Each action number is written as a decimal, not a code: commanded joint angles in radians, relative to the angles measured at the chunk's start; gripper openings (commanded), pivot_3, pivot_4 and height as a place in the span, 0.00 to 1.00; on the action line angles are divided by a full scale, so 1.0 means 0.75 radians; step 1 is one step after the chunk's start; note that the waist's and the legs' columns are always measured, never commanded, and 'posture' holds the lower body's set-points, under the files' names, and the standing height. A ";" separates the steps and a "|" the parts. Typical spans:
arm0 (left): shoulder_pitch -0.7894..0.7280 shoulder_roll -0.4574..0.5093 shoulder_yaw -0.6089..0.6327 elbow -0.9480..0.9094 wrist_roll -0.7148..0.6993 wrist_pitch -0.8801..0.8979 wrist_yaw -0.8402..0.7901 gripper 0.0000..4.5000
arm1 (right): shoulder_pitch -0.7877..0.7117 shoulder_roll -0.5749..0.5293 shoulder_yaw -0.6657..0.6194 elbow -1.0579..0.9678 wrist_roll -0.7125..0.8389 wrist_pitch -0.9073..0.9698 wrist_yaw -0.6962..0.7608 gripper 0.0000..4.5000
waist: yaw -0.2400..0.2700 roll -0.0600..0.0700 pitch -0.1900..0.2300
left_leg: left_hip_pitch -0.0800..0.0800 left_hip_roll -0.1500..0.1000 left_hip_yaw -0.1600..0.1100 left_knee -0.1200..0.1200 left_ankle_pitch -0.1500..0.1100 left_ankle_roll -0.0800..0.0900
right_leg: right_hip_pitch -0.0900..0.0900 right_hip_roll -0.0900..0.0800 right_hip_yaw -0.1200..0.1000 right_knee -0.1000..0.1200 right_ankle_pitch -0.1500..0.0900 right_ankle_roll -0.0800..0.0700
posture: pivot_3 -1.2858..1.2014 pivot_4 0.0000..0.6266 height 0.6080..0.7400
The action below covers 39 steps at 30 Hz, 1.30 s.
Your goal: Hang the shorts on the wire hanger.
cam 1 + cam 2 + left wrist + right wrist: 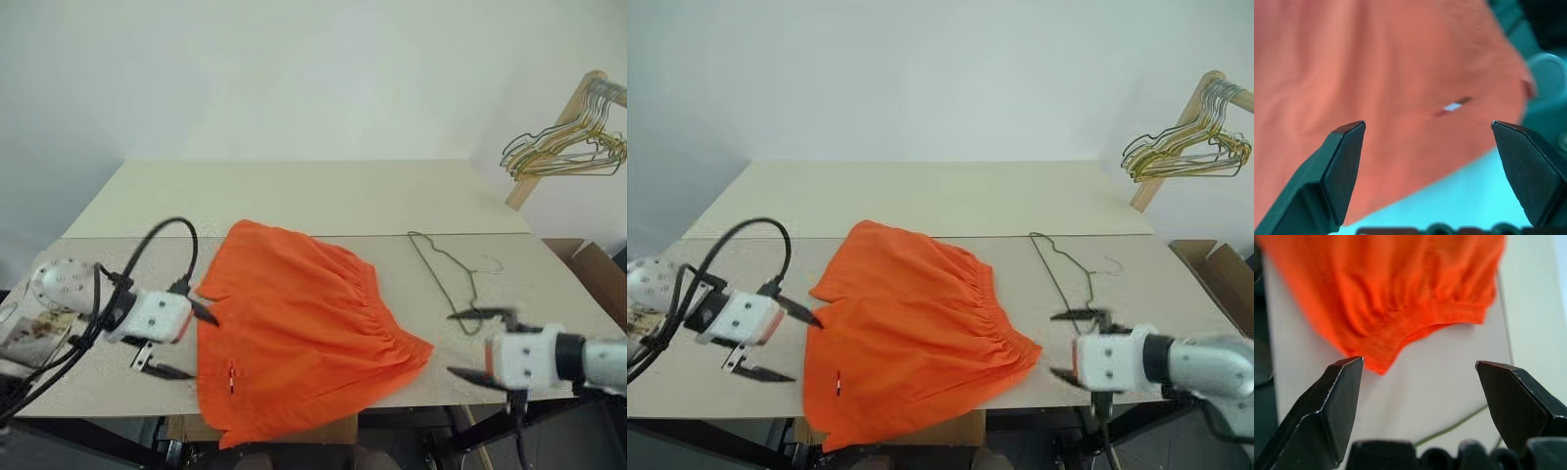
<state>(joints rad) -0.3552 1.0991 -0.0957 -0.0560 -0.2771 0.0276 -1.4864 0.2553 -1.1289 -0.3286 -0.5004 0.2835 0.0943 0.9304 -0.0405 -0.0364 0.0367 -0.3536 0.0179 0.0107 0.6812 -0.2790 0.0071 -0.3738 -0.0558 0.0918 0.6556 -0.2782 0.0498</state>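
Both grippers spread, empty — I'd send the right gripper [482, 343] to the wire hanger [446, 274] first, while the left gripper [181, 340] pins the shorts [294, 328] flat.

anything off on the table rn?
Mostly fine. The orange shorts lie rumpled and skewed, one leg hem hanging over the table's near edge. The wire hanger lies flat beside the waistband, apart from it. Nothing spilled or damaged.

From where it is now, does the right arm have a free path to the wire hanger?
Probably yes. The right gripper is open and empty, and the wire hanger lies flat on the table just ahead of it, beside the shorts, not under them. Nothing lies between them.
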 commanded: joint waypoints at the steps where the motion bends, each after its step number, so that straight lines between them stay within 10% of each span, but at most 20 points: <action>1: -0.135 -0.090 0.067 0.047 -0.073 0.188 0.128 0.99 | -0.095 0.004 -0.056 0.006 0.088 0.288 -0.064 0.95 | 0.000 0.000 0.000 | 0.000 0.000 0.000 0.000 0.000 0.000 | 0.000 0.000 0.000 -0.001 0.000 0.000 | 0.50 0.00 1.00; 11: -0.351 -0.443 0.133 -0.127 -0.381 0.706 0.420 0.99 | -0.879 0.209 0.391 0.387 0.045 1.489 -0.453 0.95 | -0.006 -0.001 -0.001 | -0.003 -0.002 -0.007 -0.001 -0.002 0.003 | -0.005 -0.001 0.005 -0.001 0.001 0.001 | 0.51 0.00 1.00; 29: -0.337 -0.464 0.110 -0.280 -0.424 0.795 0.426 0.99 | -1.081 0.332 0.620 1.053 -0.122 1.452 -0.455 0.95 | -0.002 0.001 -0.002 | -0.020 -0.005 -0.010 0.004 -0.001 0.003 | -0.021 -0.003 0.004 0.003 0.002 0.002 | 0.53 0.00 1.00; 39: -0.350 -0.433 0.085 -0.268 -0.421 0.776 0.367 1.00 | -1.140 0.409 0.585 1.322 -0.136 1.394 -0.425 0.31 | 0.001 -0.005 -0.008 | -0.018 -0.005 -0.010 0.004 -0.001 0.002 | -0.018 -0.003 0.003 0.001 0.003 0.002 | 0.53 0.00 1.00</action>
<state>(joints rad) -0.5956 0.7663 -0.0366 -0.2482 -0.5883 0.6181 -1.2021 -0.6030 -0.8316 0.1077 0.4661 0.1961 1.1513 0.6083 -0.0398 -0.0401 0.0307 -0.3674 0.0143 0.0035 0.6845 -0.2800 0.0089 -0.3869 -0.0579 0.0936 0.6560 -0.2762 0.0516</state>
